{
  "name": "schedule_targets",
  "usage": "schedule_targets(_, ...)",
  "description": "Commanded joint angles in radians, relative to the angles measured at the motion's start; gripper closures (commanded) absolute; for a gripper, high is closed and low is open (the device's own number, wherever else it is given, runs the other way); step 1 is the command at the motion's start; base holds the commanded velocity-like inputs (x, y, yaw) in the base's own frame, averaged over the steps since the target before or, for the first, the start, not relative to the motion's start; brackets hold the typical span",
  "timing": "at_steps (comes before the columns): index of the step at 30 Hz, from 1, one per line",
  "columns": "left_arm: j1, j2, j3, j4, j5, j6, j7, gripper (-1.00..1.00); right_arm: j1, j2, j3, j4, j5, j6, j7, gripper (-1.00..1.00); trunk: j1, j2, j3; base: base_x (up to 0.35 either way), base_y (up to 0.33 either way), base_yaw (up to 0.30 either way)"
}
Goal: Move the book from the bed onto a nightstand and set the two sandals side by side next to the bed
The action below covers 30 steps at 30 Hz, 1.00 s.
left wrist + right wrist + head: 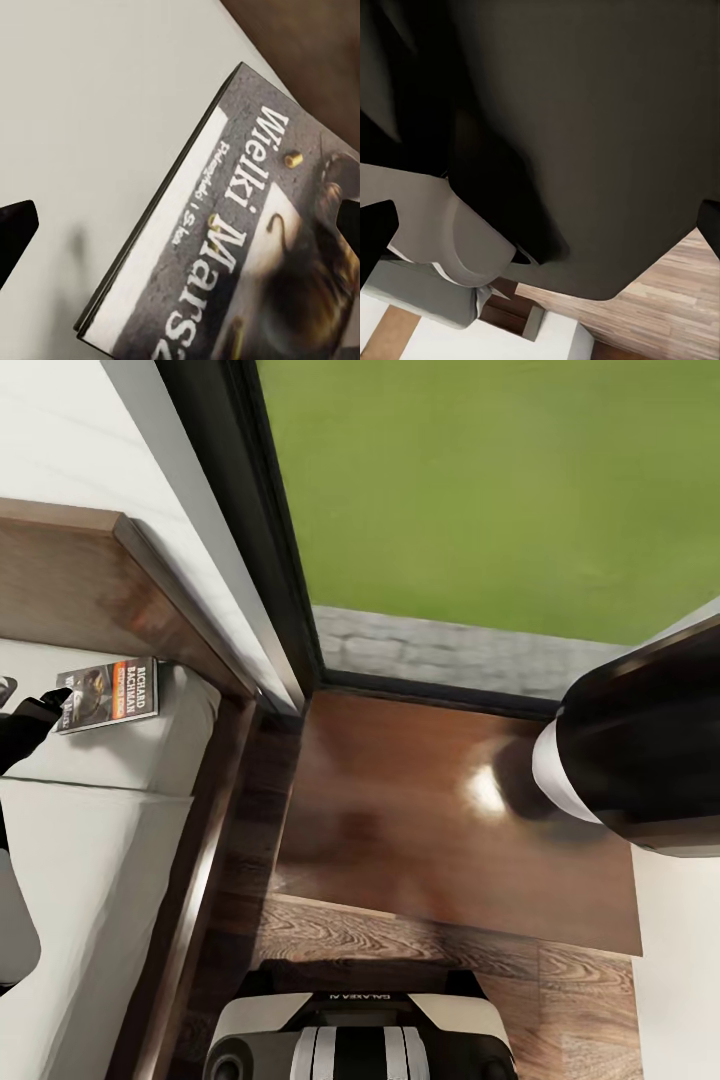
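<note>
The book (108, 695) lies flat on the off-white mattress of the bed (90, 840), near the head end, just below the brown headboard (90, 585). It is a thin rectangular paperback: dark picture cover, an orange band, white lettering. In the left wrist view the book (247, 247) shows a dark spine edge, a white strip along it and large white title letters on grey; its corner points down onto smooth, matte fabric.

The left gripper (45, 708) sits at the book's edge farthest from the nightstand, black fingertips at or over the cover margin. In the left wrist view the fingers (15, 232) stand wide apart — one dark tip over bare mattress, the other over the picture side of the cover. Nothing is held.

The nightstand (440, 830) stands just beside the bed frame, a dark brown cabinet with a glossy top carrying a bright highlight. Its far edge meets the dark window frame (270, 560); grass and a grey paved strip lie beyond the glass. The top is largely bare, but a lamp — black cylinder with a white rim — overhangs its right end.

Plank floor (580, 1000) shows between nightstand and robot base (360, 1035).

The right wrist view shows a dark robot body close up, with floor beyond; I cannot tell the right fingers' state.
</note>
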Motion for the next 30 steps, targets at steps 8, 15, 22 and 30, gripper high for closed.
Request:
schedule_targets(8,-0.001,0.000,0.003,0.001,0.003,0.007,-0.004,-1.00,-0.001,0.000,0.008,0.003,-0.008,-0.003,0.006,-1.00,0.015,-0.028,-0.013,0.000,0.000,0.000)
schedule_targets(15,-0.001,-0.001,0.003,0.001,0.002,0.007,-0.004,-1.00,-0.001,0.000,0.009,0.003,-0.008,-0.003,0.007,-1.00,0.015,-0.028,-0.013,0.000,0.000,0.000)
schedule_targets(22,-0.001,-0.006,0.003,0.001,0.003,0.007,-0.004,-1.00,-0.001,0.000,0.009,0.003,-0.008,-0.003,0.008,-1.00,0.015,-0.028,-0.012,0.000,0.000,-0.036)
schedule_targets(30,-0.001,-0.008,0.003,0.001,0.002,0.007,-0.004,-1.00,-0.001,0.000,0.009,0.003,-0.008,-0.003,0.007,-1.00,0.015,-0.028,-0.010,0.000,0.000,-0.071)
